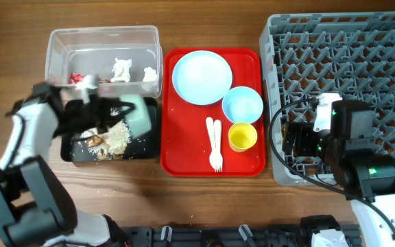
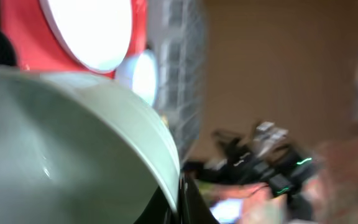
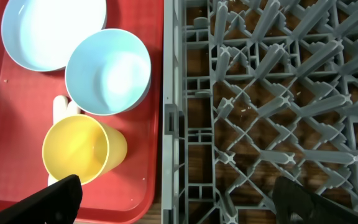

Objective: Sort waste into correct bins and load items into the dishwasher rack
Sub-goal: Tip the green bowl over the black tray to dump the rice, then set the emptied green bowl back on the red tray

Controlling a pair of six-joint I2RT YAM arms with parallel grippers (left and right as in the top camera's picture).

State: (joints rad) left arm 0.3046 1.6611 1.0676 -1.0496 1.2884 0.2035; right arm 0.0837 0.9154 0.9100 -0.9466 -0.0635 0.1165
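Left jaws: pressed together on the rim of the pale green bowl (image 1: 139,113); the left gripper (image 1: 115,111) is to the left of the red tray (image 1: 184,161).
Pale green bowl: tipped on its side over the black tray (image 1: 70,154), just beside the red tray's left edge; it fills most of the blurred left wrist view.
Right jaws: spread wide, nothing between them; the right gripper (image 3: 179,202) hangs over the rack's wall on the red tray's right side.
Food scraps (image 1: 115,137): a pale crumbly heap in the black tray, below the tipped bowl, left of the red tray.
Black tray: touching or nearly touching the red tray's lower left edge.
Clear tub (image 1: 57,41): left of the red tray's upper half, behind the black tray.
Tissue pieces (image 1: 121,68): inside the clear tub, toward the end nearer the red tray.
Red wrapper (image 1: 77,77): inside the clear tub, at the end away from the red tray.
Light blue plate (image 1: 201,77): flat on the red tray's far half.
Light blue bowl (image 1: 243,105): upright on the red tray, right side.
Yellow cup (image 1: 243,136): upright on the red tray, just in front of the blue bowl.
White fork and spoon (image 1: 214,140): side by side on the red tray, left of the cup.
Dishwasher rack (image 1: 362,62): right of the red tray, close beside it; no dishes in the part shown.
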